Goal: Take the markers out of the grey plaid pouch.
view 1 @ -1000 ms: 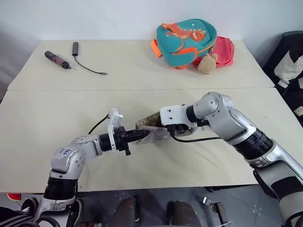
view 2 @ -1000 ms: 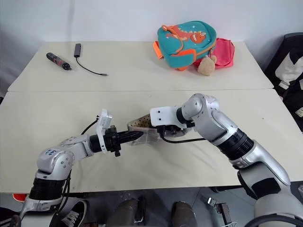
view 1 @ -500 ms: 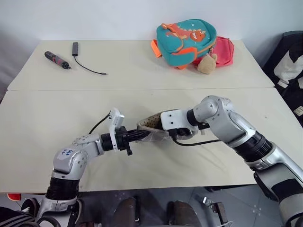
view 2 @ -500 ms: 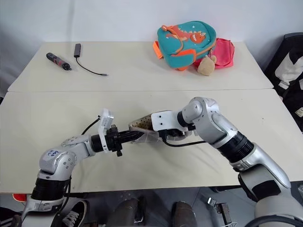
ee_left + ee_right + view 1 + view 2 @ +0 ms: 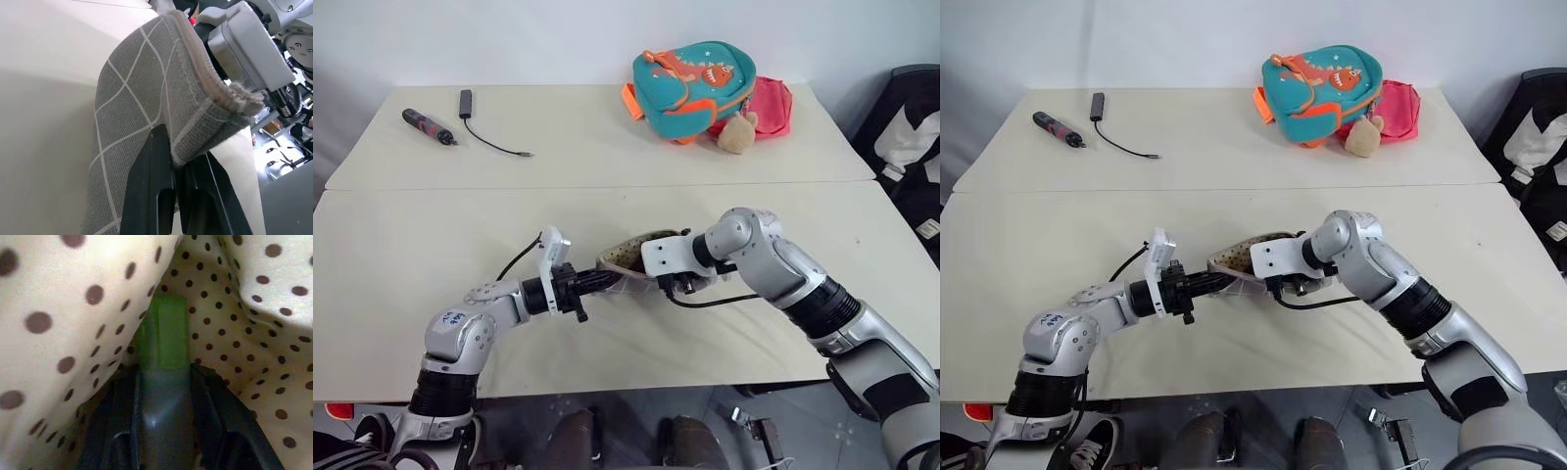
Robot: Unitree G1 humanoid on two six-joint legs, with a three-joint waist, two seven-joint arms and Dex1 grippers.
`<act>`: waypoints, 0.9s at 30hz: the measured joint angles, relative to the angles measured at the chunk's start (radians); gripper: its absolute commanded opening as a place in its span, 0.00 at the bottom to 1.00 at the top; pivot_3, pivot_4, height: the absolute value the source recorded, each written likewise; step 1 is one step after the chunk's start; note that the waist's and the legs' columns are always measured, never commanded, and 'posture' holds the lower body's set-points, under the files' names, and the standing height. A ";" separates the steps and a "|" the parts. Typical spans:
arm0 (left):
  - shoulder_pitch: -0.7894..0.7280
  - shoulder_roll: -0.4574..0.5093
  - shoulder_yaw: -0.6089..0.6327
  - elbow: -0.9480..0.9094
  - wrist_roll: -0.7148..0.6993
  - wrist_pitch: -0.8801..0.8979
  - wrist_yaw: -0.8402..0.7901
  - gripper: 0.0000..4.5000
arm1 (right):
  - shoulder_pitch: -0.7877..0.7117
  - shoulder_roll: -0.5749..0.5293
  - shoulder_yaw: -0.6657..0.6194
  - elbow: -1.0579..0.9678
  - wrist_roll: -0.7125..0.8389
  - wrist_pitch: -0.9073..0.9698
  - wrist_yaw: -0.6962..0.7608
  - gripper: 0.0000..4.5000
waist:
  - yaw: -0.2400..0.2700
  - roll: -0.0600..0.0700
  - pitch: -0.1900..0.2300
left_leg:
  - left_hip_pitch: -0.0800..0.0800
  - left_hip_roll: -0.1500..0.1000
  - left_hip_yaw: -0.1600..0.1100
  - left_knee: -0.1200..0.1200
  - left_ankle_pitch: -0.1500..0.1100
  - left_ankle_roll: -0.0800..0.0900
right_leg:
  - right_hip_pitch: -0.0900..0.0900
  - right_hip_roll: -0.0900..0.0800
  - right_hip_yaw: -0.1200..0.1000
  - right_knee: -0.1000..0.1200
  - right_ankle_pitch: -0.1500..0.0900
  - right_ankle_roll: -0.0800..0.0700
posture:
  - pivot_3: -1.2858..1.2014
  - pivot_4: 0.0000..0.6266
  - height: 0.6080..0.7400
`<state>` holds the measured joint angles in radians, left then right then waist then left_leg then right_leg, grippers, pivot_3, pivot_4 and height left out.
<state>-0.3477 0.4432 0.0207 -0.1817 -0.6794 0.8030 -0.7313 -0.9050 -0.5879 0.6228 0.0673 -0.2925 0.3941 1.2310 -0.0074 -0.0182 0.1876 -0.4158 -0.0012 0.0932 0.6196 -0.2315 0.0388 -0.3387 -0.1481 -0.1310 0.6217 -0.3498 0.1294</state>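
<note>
Right hand (image 5: 164, 396) is deep in the flat grey plaid fabric pouch (image 5: 146, 117), fingers flanking the light green marker (image 5: 164, 333) lengthwise; left hand (image 5: 178, 169) pinches the pouch's corner.

Both arms: silver-grey metallic shells, rounded joint housings, black bands at joints. Left arm (image 5: 460, 333) carries small blue handwritten marking on shell, white bracket at wrist, thin black cable looping out behind it. Right arm (image 5: 793, 279) has white boxy wrist block, black cable looping beneath. Jaws black on both.
</note>
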 measured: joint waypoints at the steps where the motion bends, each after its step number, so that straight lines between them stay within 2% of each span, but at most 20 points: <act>1: 0.000 0.000 0.000 0.000 0.000 0.000 0.000 0.00 | 0.000 0.000 0.000 0.000 -0.001 0.000 0.001 0.24 | 0.000 0.000 0.000 | 0.000 0.000 0.000 0.000 0.000 0.000 | 0.000 0.000 0.000 0.000 0.000 0.000 | 0.52 0.24 1.00; 14: 0.000 -0.004 -0.002 -0.002 0.001 -0.001 0.007 0.00 | 0.015 0.005 -0.026 -0.021 0.000 0.029 0.014 0.24 | 0.002 0.000 0.000 | 0.001 0.000 0.000 0.000 -0.001 -0.001 | 0.000 -0.001 0.002 0.000 0.000 0.000 | 0.52 0.24 1.00; 20: 0.000 -0.004 0.000 -0.005 0.009 -0.017 0.011 0.00 | 0.047 -0.004 -0.124 -0.124 0.093 0.116 0.053 0.24 | 0.004 0.000 0.000 | -0.003 0.000 -0.001 -0.001 0.000 0.000 | -0.002 0.000 0.002 0.000 0.000 0.000 | 0.52 0.24 1.00; 27: -0.001 -0.003 0.009 -0.004 0.018 -0.045 0.017 0.00 | 0.054 -0.021 -0.326 -0.219 0.300 0.244 0.068 0.24 | 0.007 0.000 0.000 | -0.004 0.000 -0.002 -0.001 0.000 0.000 | -0.002 -0.001 0.001 -0.001 0.000 0.000 | 0.52 0.24 1.00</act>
<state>-0.3491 0.4398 0.0300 -0.1861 -0.6615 0.7583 -0.7140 -0.8511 -0.6090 0.2972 -0.1515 0.0075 0.6378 1.2986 -0.0009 -0.0181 0.1877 -0.4200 -0.0015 0.0916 0.6189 -0.2318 0.0387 -0.3409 -0.1490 -0.1297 0.6211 -0.3498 0.1293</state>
